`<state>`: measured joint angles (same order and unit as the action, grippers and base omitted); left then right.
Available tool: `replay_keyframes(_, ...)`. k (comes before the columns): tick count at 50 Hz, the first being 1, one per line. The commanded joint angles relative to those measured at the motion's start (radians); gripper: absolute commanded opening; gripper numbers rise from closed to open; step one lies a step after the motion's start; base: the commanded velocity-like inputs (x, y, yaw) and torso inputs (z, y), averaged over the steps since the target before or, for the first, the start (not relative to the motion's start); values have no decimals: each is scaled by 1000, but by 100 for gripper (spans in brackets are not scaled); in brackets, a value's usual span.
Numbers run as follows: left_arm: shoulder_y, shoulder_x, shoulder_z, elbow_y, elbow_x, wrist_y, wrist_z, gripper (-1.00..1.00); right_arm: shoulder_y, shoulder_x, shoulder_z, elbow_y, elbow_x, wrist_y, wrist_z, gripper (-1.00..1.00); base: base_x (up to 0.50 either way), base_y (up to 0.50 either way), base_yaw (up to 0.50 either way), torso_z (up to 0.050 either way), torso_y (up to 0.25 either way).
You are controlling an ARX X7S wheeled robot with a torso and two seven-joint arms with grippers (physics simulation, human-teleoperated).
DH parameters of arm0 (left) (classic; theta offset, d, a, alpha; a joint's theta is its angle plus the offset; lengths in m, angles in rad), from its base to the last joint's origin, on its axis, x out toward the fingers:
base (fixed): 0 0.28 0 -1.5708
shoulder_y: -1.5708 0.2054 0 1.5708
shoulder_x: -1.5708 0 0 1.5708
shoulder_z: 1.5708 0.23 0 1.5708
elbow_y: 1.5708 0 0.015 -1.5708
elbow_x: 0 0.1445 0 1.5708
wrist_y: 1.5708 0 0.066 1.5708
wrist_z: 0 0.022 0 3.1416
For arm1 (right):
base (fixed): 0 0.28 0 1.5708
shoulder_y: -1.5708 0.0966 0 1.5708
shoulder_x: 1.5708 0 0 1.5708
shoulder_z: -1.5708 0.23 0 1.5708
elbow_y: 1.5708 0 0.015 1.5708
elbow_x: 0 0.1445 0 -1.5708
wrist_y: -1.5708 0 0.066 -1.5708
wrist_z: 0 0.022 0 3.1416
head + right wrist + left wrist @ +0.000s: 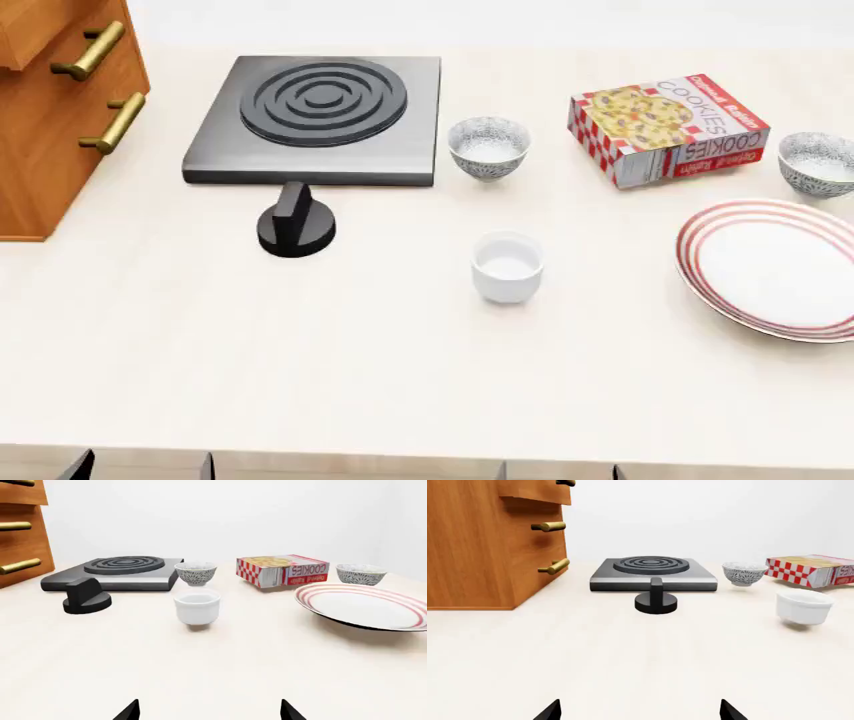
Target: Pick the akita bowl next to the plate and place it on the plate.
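Left wrist view: the left claw is shown with its fingertips spread apart and empty, low over the bare counter, well short of the stove burner and its black knob. A speckled bowl is seen just beside the stove burner, with a plain white cup nearer the camera; this speckled bowl is judged not to be the one asked for.

Head view: the akita bowl is found just beyond the plate, close to its far rim and beside the cookie box. The plate is seen bare, so the task is judged to be at its opening step, with nothing yet picked. Only the tips of both claws appear at the near counter edge, well apart from the plate.

Right wrist view: the right claw is shown spread and empty, the akita bowl lying behind the plate. The next move is judged to call for a reach over or around the plate by the right arm, the twin bowl by the stove burner being avoided. "COOKIES" can be read on the cookie box; the smaller print is too blurred to read.
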<state>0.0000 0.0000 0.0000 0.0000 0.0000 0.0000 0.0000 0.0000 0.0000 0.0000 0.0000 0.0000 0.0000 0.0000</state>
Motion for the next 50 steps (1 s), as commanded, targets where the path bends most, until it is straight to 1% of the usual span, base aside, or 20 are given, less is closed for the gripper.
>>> replay_keyframes(1, 0, -16, 18, 3, -16, -3, -18, 100, 2, 14, -17, 3, 13, 5, 29, 100, 0, 0, 0, 0, 0)
replay_keyframes(14, -2, -50, 58, -1, -54, 4, -59, 100, 6, 48, -58, 8, 46, 10, 70, 100, 0, 0, 0, 0, 0)
replay_keyframes(16, -3, -60, 77, 3, -16, -11, -78, 100, 7, 51, -62, 10, 49, 8, 74, 100, 0, 0, 0, 0, 0)
replay_keyframes(19, 1, -57, 65, 6, -68, 9, -65, 100, 9, 56, -67, 16, 54, 2, 80, 100, 0, 0, 0, 0, 0)
replay_keyframes(22, 9, -64, 60, 47, -112, -35, -53, 100, 7, 60, -73, 11, 57, 5, 88, 100, 0, 0, 0, 0, 0)
replay_keyframes(25, 18, -84, 57, 169, -147, -166, -57, 100, 7, 64, -76, 12, 60, 1, 96, 100, 0, 0, 0, 0, 0)
replay_keyframes(26, 13, -98, 51, 209, -117, -189, -86, 100, 5, 66, -77, 9, 62, -6, 98, 100, 0, 0, 0, 0, 0)
replay_keyframes(28, -1, -115, 11, 287, -188, -274, -75, 100, 4, 67, -79, 1, 66, -1, 102, 100, 0, 0, 0, 0, 0)
replay_keyframes(29, -18, -129, -27, 333, -203, -318, -98, 100, 1, 70, -82, 0, 65, -9, 104, 100, 0, 0, 0, 0, 0)
replay_keyframes(33, -57, -170, -85, 397, -251, -389, -103, 100, -4, 74, -79, -26, 82, -2, 111, 100, 0, 0, 0, 0, 0)
replay_keyframes(35, -71, -186, -102, 377, -245, -377, -106, 100, -9, 76, -83, -68, 101, 25, 106, 100, 0, 0, 0, 0, 0)
replay_keyframes(36, -79, -199, -128, 345, -266, -360, -86, 100, -9, 82, -92, -122, 95, 65, 110, 100, 0, 0, 0, 0, 0)
replay_keyframes(37, -86, -207, -144, 319, -248, -342, -102, 100, -6, 86, -95, -160, 98, 98, 112, 100, 0, 0, 0, 0, 0)
replay_keyframes(39, -92, -221, -178, 291, -276, -336, -87, 100, 6, 87, -93, -221, 121, 153, 114, 100, 0, 0, 0, 0, 0)
replay_keyframes(40, -101, -231, -175, 240, -221, -295, -112, 100, 19, 89, -99, -274, 120, 213, 123, 100, 0, 0, 0, 0, 0)
replay_keyframes(41, -105, -233, -196, 227, -277, -317, -82, 100, 32, 93, -106, -302, 123, 242, 123, 100, 0, 0, 0, 0, 0)
replay_keyframes(42, -102, -233, -197, 184, -235, -255, -98, 100, 50, 92, -106, -344, 136, 301, 127, 100, 0, 0, 0, 0, 0)
replay_keyframes(44, -97, -223, -220, 150, -274, -244, -84, 100, 71, 100, -112, -392, 142, 346, 132, 100, 0, 0, 0, 0, 0)
replay_keyframes(46, -83, -219, -210, 105, -241, -180, -80, 100, 107, 102, -101, -476, 167, 435, 145, 100, 0, 0, 0, 0, 0)
replay_keyframes(50, -94, -220, -221, 93, -266, -205, -81, 100, 155, 117, -94, -572, 183, 546, 165, 100, 0, 0, 0, 0, 0)
